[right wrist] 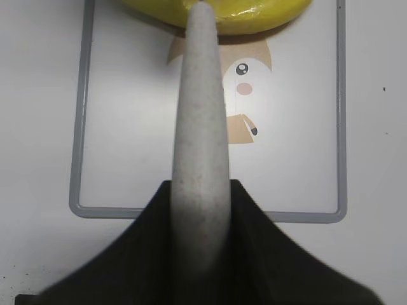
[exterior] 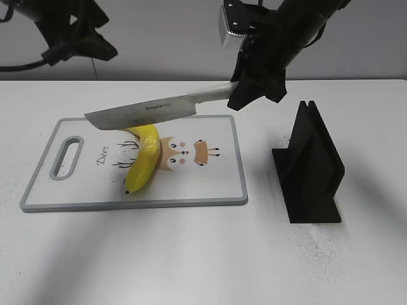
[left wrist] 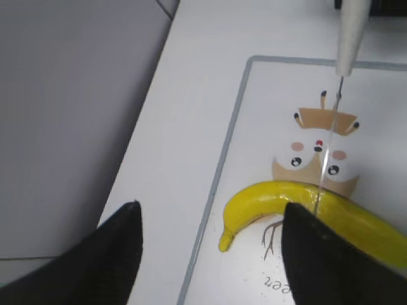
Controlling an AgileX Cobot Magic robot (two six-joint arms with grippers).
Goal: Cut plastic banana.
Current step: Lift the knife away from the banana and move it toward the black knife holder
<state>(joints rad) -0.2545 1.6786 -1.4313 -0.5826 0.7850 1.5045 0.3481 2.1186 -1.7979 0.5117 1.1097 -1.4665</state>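
Note:
The yellow plastic banana (exterior: 144,164) lies on the white cutting board (exterior: 210,184), whole as far as I can see. It also shows in the left wrist view (left wrist: 280,200) and the right wrist view (right wrist: 254,16). My right gripper (exterior: 254,86) is shut on the grey handle of a knife (exterior: 149,114). The blade is held level just above the banana's upper part, pointing left. The handle runs up the middle of the right wrist view (right wrist: 200,140). My left gripper (left wrist: 210,248) is open and empty, high above the board's far left side.
A black knife stand (exterior: 311,168) sits on the white table to the right of the board. The board (left wrist: 267,114) has a grey rim, a handle slot (exterior: 67,159) at its left end and a printed deer picture.

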